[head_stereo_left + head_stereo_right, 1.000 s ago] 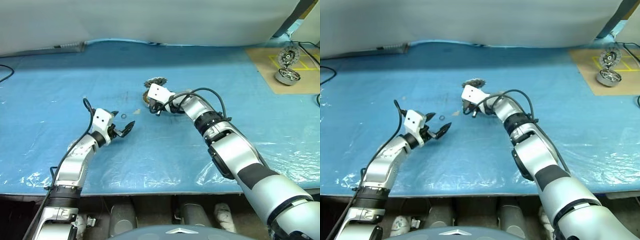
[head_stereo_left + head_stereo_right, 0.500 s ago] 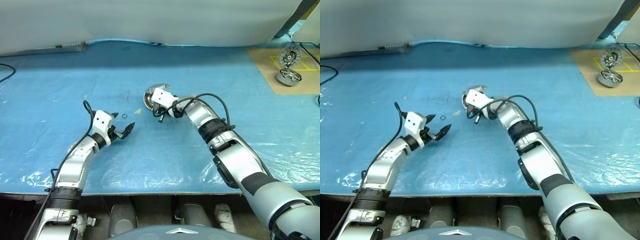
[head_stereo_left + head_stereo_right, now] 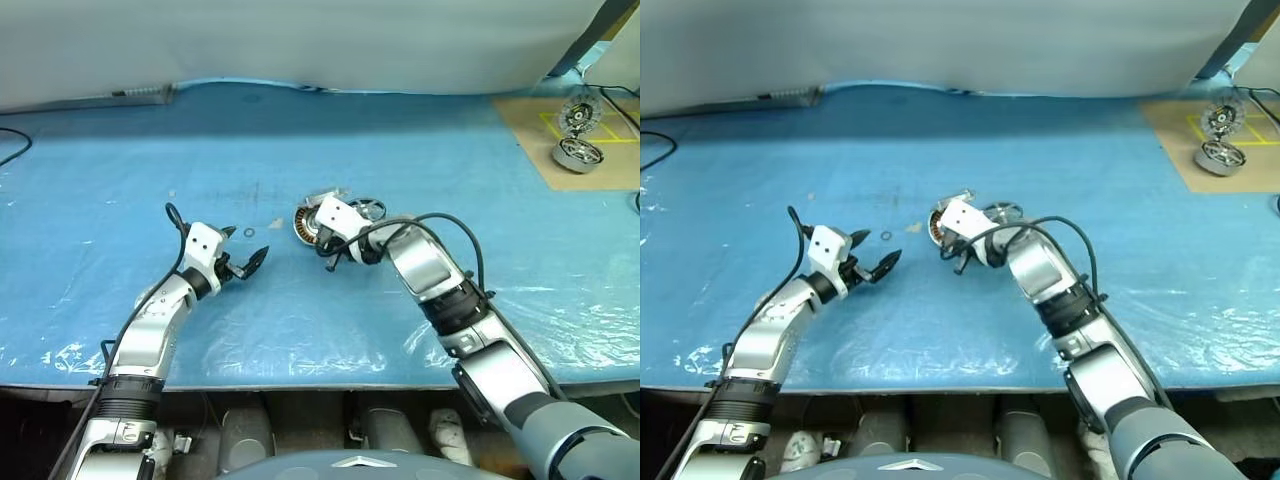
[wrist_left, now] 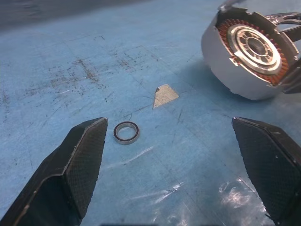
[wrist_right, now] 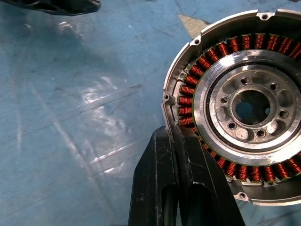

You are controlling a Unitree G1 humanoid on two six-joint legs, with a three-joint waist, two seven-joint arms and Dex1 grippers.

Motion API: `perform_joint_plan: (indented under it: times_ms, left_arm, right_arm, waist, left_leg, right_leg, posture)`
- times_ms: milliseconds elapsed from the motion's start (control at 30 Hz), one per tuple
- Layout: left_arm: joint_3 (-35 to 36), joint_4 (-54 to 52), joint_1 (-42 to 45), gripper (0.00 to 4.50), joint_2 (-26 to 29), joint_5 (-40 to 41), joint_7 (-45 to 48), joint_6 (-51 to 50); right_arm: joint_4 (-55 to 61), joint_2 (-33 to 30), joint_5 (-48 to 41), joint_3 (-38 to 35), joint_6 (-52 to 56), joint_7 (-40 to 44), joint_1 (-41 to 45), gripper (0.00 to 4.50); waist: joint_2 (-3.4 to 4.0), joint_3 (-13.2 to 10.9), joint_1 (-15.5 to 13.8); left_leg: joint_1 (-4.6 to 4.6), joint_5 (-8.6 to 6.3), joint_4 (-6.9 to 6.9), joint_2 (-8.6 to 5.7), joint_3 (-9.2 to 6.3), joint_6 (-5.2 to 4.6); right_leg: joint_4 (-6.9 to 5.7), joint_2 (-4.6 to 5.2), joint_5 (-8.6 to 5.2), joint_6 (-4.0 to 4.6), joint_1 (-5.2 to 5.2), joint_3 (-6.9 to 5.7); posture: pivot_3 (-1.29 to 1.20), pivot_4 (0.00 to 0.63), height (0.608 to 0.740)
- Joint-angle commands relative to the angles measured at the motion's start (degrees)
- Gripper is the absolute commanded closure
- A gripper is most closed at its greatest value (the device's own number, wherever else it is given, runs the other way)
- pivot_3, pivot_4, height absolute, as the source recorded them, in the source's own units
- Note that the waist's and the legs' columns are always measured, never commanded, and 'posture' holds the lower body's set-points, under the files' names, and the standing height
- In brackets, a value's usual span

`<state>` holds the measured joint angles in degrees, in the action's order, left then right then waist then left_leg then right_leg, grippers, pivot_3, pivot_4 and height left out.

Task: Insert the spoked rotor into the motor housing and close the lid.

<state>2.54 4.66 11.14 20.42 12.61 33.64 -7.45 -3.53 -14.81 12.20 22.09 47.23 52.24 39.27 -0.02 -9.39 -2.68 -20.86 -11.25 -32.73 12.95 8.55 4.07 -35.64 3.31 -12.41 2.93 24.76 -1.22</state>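
Pinching motor housing (image 5: 244, 122) rim, right gripper (image 5: 181, 141) fingers together on cup wall, centre of head view; housing tilted, copper winding facing left. Spoked rotor (image 3: 368, 209) right of housing, beyond right gripper, partly hidden. Lid not clearly told apart. Left gripper (image 4: 181, 160) jaws wide apart, empty, left of centre, small loose ring (image 4: 126, 132) near one finger. Risks: thin rim grip slipping, housing dropping flat or knocking rotor; ring getting swept away by left finger.

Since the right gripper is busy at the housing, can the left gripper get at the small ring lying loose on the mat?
Probably yes: the left gripper is open, and the small ring lies on bare mat just ahead of its fingers.
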Motion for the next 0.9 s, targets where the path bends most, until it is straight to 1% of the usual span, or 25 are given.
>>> perform_joint_plan:
  times_ms: [33,267,433,600,700,833,867,900]
  left_arm:
    - [0.23,-1.10,-0.09,0.00,0.06,0.32,0.35,1.09]
    - [-0.08,-1.90,-0.17,0.00,0.04,0.52,0.57,0.37]
    - [-0.10,-2.15,0.42,0.00,0.17,0.56,0.69,-0.22]
    - [0.04,-2.35,1.09,0.00,0.57,0.59,0.92,-0.90]
    - [-0.07,-2.51,1.55,0.00,0.66,0.60,1.03,-1.38]
    - [-0.21,-2.62,1.86,0.00,0.66,0.59,1.39,-1.73]
    - [-0.20,-2.59,1.87,0.00,0.69,0.58,1.49,-1.72]
    - [-0.18,-2.67,2.02,0.00,0.73,0.62,1.55,-1.92]
  right_arm:
    - [6.19,-1.32,-2.09,1.62,7.33,0.12,-3.47,4.47]
    - [15.66,-2.34,-5.25,1.95,15.39,-2.54,-6.62,4.47]
    - [18.14,-1.55,-7.71,0.13,17.53,-5.57,-5.95,4.47]
    - [22.02,-1.10,-10.87,-2.40,22.48,-8.35,-4.33,4.47]
    - [23.69,-0.89,-12.68,-3.10,24.59,-10.10,-3.48,3.82]
    - [26.20,0.11,-15.45,-4.77,27.66,-12.43,-1.82,2.48]
    - [26.54,0.25,-16.06,-5.05,28.11,-12.92,-1.57,2.04]
    - [27.21,0.38,-16.83,-5.54,28.87,-13.31,-1.20,1.70]
  waist:
    - [0.00,0.00,-0.02]
    - [0.00,0.00,-0.02]
    - [0.00,0.00,0.00]
    - [0.01,-0.01,-0.02]
    - [0.01,-0.01,-0.01]
    - [0.01,-0.01,0.00]
    - [0.01,-0.01,0.01]
    - [0.01,-0.01,0.01]
  left_leg:
    - [0.00,0.00,0.02,0.00,0.00,0.00]
    - [0.05,0.00,0.05,-0.01,0.00,0.01]
    - [0.07,0.00,0.06,-0.02,0.00,0.01]
    - [0.05,0.00,0.10,-0.03,0.00,0.02]
    - [0.05,0.00,0.12,-0.03,0.00,0.02]
    - [0.05,0.01,0.12,-0.04,-0.01,0.03]
    - [0.05,0.01,0.12,-0.04,-0.01,0.03]
    - [0.05,0.01,0.12,-0.04,-0.01,0.03]
  right_leg:
    - [0.01,0.00,0.00,0.00,0.00,0.00]
    - [0.03,0.00,0.00,-0.02,-0.03,0.02]
    - [0.03,0.00,-0.01,-0.02,-0.02,0.03]
    - [0.08,0.00,-0.01,-0.03,-0.02,0.03]
    - [0.10,-0.01,0.00,-0.04,-0.01,0.03]
    - [0.09,0.00,0.00,-0.05,-0.02,0.03]
    - [0.09,0.00,0.01,-0.05,-0.01,0.03]
    - [0.09,0.00,0.01,-0.05,-0.01,0.04]
  posture:
    - [0.00,0.150,0.740]
    - [0.00,0.150,0.740]
    - [0.00,0.150,0.740]
    - [0.00,0.150,0.740]
    - [0.00,0.150,0.740]
    - [0.00,0.150,0.740]
    - [0.00,0.150,0.740]
    - [0.00,0.150,0.740]
